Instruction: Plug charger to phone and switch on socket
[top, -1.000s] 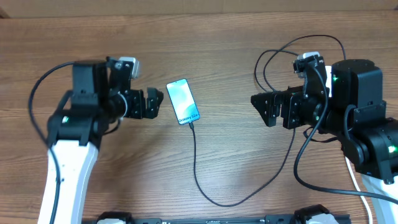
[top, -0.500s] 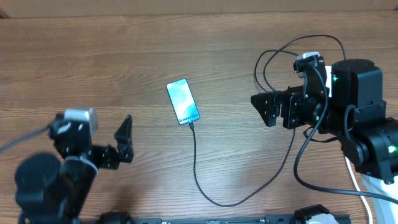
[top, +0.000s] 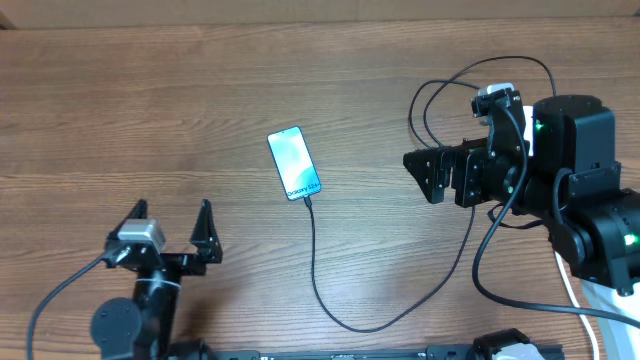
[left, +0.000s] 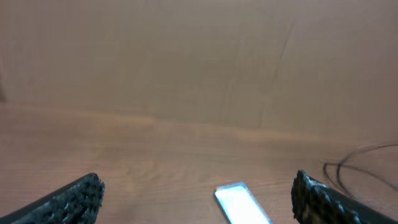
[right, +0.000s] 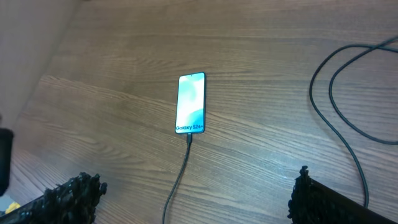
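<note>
The table (top: 150, 90) is brown wood with long, even grain running across it. The phone (top: 295, 164) lies flat near the middle, a slim rounded rectangle with a glossy teal screen, a dark rim and dark lettering at its near end. The charger (top: 316, 270), a thin matte black cable, leaves that near end, runs toward the front edge, then curves in a shallow loop to the right and up toward the right arm. Its tip appears seated in the phone's port, though the joint is too small to be sure. Other thin black wires (top: 440, 95) arc over the wood beside the right arm.

The left gripper (top: 168, 222) is raised by the front-left edge, well apart from the phone, its two black fingers spread wide with nothing between them; the left wrist view shows their pads (left: 74, 200) as coarse and knobbly. The right gripper (top: 421, 176) hangs to the right of the phone, also spread and empty, with the same rough black pads.

A second ago the left gripper was just beside the phone's left edge; half a second ago it was pulling back, blurred; now it is drawn in near the front. Phone, charger and right arm have not shifted
</note>
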